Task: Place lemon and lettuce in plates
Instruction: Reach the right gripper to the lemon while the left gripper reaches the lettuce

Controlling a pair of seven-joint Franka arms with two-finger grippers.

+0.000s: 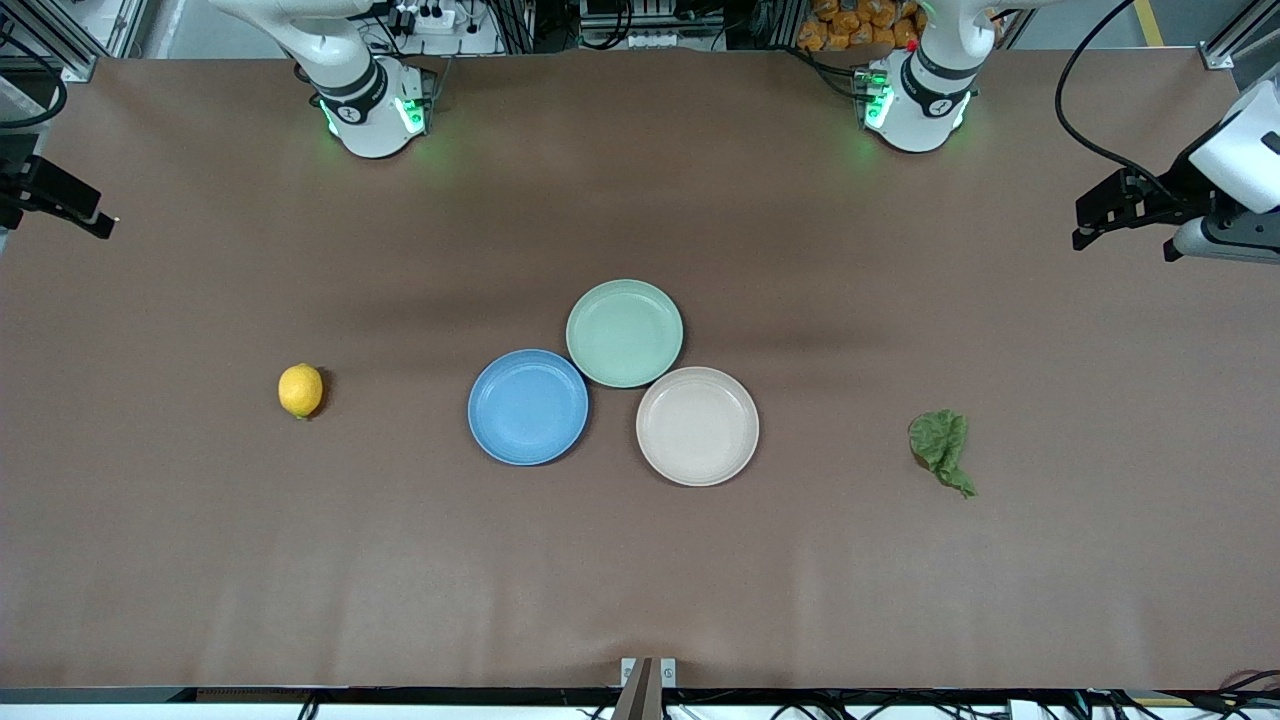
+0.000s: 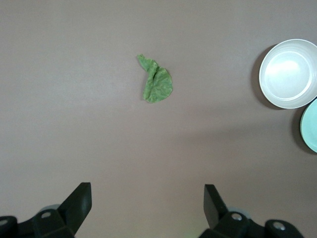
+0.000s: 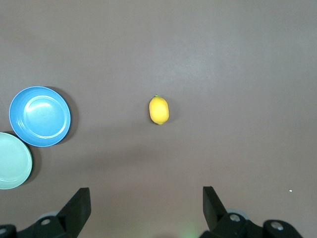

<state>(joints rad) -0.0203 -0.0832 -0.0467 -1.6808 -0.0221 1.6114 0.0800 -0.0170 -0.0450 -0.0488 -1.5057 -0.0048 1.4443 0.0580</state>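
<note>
The lemon (image 1: pixel 300 390) lies on the brown table toward the right arm's end; it also shows in the right wrist view (image 3: pixel 159 109). The lettuce (image 1: pixel 940 447) lies toward the left arm's end and shows in the left wrist view (image 2: pixel 157 84). The blue plate (image 1: pixel 528 407) and the beige-pink plate (image 1: pixel 697 426) sit empty at mid-table. My right gripper (image 1: pixel 100 220) is open and empty, high over the table's edge, apart from the lemon. My left gripper (image 1: pixel 1090 225) is open and empty, high over the other end, apart from the lettuce.
A pale mint-green plate (image 1: pixel 624 332) sits empty, touching both other plates, farther from the front camera. The arm bases (image 1: pixel 375 110) stand along the table's edge farthest from that camera. Bare table surrounds the lemon and the lettuce.
</note>
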